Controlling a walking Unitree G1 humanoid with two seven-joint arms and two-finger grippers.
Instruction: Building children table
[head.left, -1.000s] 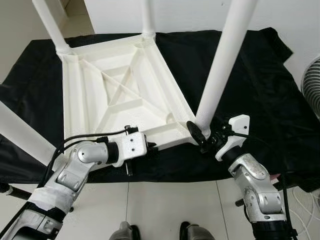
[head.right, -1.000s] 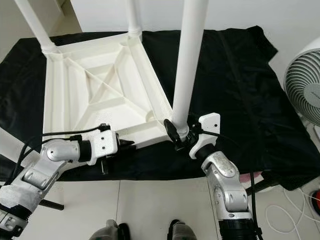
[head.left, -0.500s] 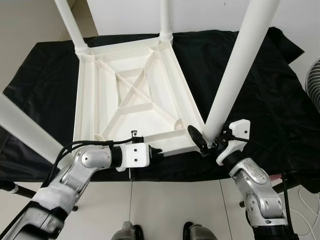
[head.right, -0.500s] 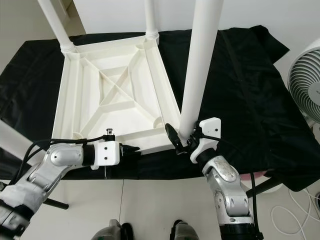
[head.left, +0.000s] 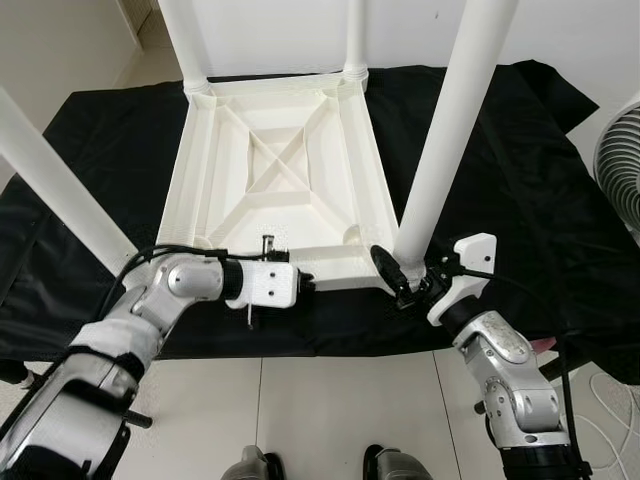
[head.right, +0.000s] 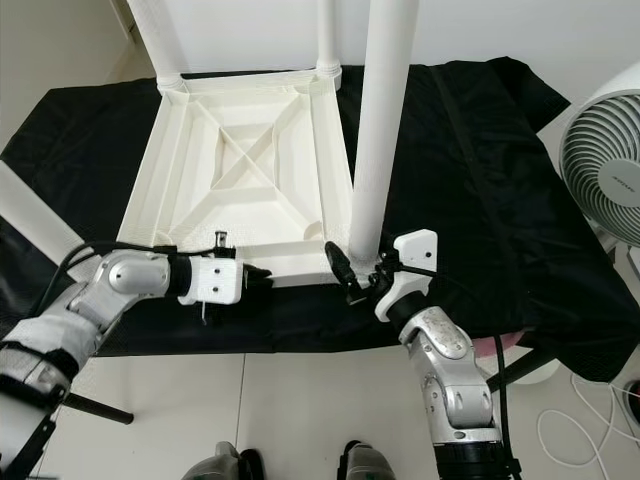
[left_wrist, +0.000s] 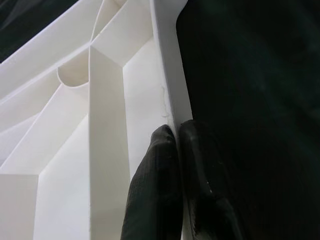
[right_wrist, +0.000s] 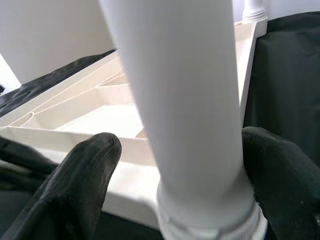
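Observation:
A white children's table (head.left: 285, 190) lies upside down on a black cloth (head.left: 520, 170), its legs pointing up. My left gripper (head.left: 305, 283) is shut on the near rim of the tabletop; in the left wrist view its fingertips (left_wrist: 165, 137) pinch the thin white wall. At the near right corner, my right gripper (head.left: 400, 285) is open around the base of the near right leg (head.left: 440, 140). In the right wrist view one black finger (right_wrist: 85, 175) sits on each side of that leg (right_wrist: 185, 90). The near left leg (head.left: 60, 170) rises beside my left arm.
A white fan (head.right: 605, 150) stands at the right, off the cloth. Two more legs (head.left: 183, 45) rise at the table's far corners. The cloth's front edge meets white floor tiles (head.left: 340, 400), with my feet (head.left: 250, 465) below. Cables lie at the lower right.
The table has turned, its far end swinging right, so it sits squarer to me. My left gripper has kept its hold. The view has barely shifted.

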